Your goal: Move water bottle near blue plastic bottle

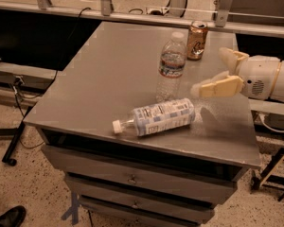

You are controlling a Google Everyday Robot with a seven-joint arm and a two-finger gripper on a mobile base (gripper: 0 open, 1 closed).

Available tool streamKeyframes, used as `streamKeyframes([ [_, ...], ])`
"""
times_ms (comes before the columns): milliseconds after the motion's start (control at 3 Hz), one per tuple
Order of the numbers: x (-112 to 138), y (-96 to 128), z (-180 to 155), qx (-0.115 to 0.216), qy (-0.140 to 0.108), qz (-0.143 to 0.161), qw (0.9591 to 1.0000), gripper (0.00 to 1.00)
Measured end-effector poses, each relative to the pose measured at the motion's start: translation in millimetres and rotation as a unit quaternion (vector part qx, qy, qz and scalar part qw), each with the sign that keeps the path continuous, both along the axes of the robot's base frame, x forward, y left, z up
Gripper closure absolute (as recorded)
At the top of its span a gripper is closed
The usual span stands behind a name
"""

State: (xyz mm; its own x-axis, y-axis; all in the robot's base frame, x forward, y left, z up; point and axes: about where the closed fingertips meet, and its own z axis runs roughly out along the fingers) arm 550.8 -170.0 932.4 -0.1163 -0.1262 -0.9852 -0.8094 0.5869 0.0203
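The water bottle (171, 66), slim, clear and ribbed with a white cap and a red-striped label band, stands upright on the grey table (109, 79). Just in front of it lies the blue plastic bottle (157, 117) on its side, cap pointing left, with a blue-and-white label. My gripper (213, 70) is to the right of the water bottle, apart from it, open and empty, with one tan finger (217, 87) low and the other (231, 57) higher.
A tan drink can (197, 40) stands behind the water bottle near the table's back edge. Drawers sit under the table front. Metal railings run behind the table. A shoe (7, 217) is on the floor at the lower left.
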Motion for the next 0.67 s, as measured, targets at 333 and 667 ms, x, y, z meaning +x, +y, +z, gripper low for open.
streamKeyframes([
  [333, 4.3, -18.0, 16.4, -0.022, -0.020, 0.015, 0.9994, 0.00],
  [667, 6.2, -21.9, 27.1, -0.026, -0.030, 0.019, 0.9990, 0.00],
])
